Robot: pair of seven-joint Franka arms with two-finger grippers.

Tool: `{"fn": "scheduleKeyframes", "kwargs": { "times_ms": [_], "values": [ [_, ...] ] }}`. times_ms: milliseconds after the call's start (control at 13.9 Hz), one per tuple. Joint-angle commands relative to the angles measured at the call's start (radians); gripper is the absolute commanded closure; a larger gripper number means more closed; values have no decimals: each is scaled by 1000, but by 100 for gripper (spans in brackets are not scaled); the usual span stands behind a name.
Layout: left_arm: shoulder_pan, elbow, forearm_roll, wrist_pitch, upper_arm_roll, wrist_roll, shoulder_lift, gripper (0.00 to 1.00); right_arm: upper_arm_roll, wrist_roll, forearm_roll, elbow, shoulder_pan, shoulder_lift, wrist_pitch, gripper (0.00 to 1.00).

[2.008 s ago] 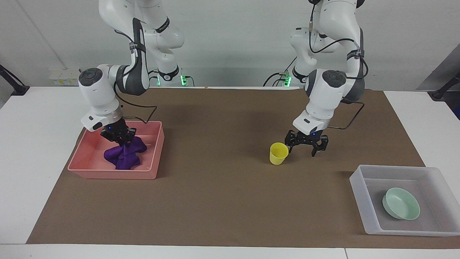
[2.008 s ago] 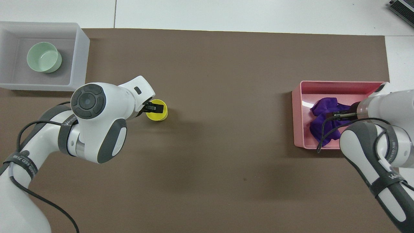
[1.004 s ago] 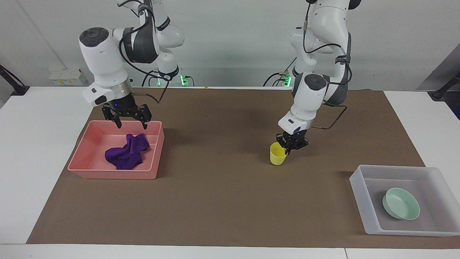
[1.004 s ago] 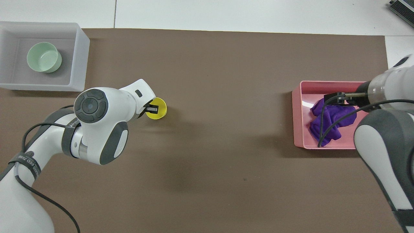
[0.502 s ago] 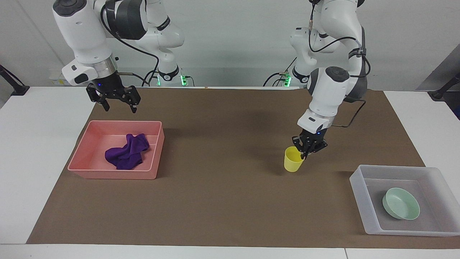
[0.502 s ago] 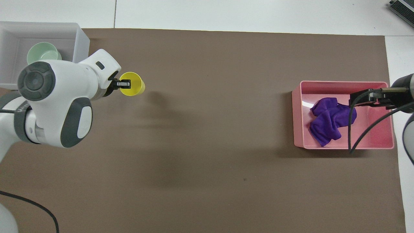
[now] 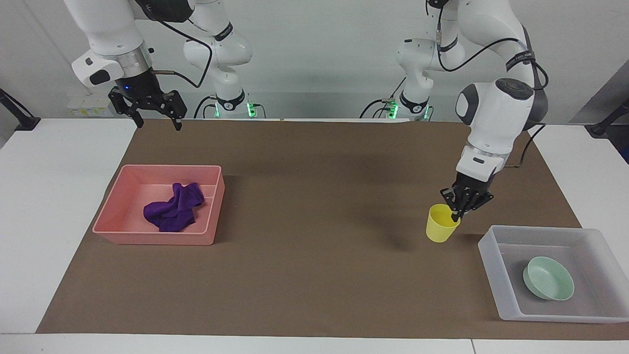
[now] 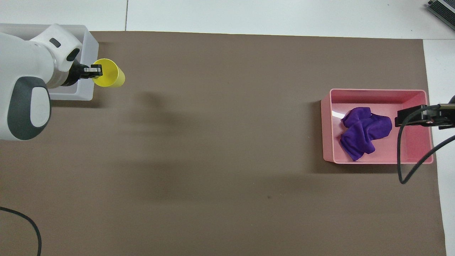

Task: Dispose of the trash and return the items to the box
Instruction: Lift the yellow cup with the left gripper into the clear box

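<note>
My left gripper [image 7: 456,211] is shut on the rim of the yellow cup [image 7: 440,224] and holds it upright in the air over the brown mat, just beside the translucent grey-white box [image 7: 491,256]. In the overhead view the left gripper [image 8: 94,70] and the cup [image 8: 109,73] are at the box's wall [image 8: 90,49]. The mint-green bowl [image 7: 548,278] lies in the box; my arm hides it in the overhead view. The purple cloth [image 7: 174,207] lies crumpled in the pink bin [image 7: 147,235]. My right gripper [image 7: 157,119] is open and empty, raised high over the bin.
A brown mat [image 7: 304,255] covers the middle of the white table. The pink bin [image 8: 376,93] with the cloth [image 8: 362,132] stands at the right arm's end, the box at the left arm's end. The right gripper [image 8: 415,117] and its cable hang over the bin.
My left gripper closed on the cup's rim, lifted it and carried it toward the box. My right gripper let go of the cloth in the pink bin and rose high.
</note>
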Motion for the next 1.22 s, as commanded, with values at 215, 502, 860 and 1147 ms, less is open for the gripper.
{"fn": "scheduleKeyframes", "kwargs": {
  "times_ms": [215,502,860,1147],
  "values": [
    [52,100,-2,-59,-10,33,48,100,5,-36,1,-110,-29,-35,100,0],
    [87,104,-25,-57,-12,90,56,100,6,-36,2,-110,-28,-40,89,0],
    [126,195,-48,-89,-12,92,108,100,6,-36,2,-110,-29,-40,88,0],
    [193,371,-51,-145,-20,93,219,100,6,-36,2,-107,-29,-40,88,0]
  ]
}}
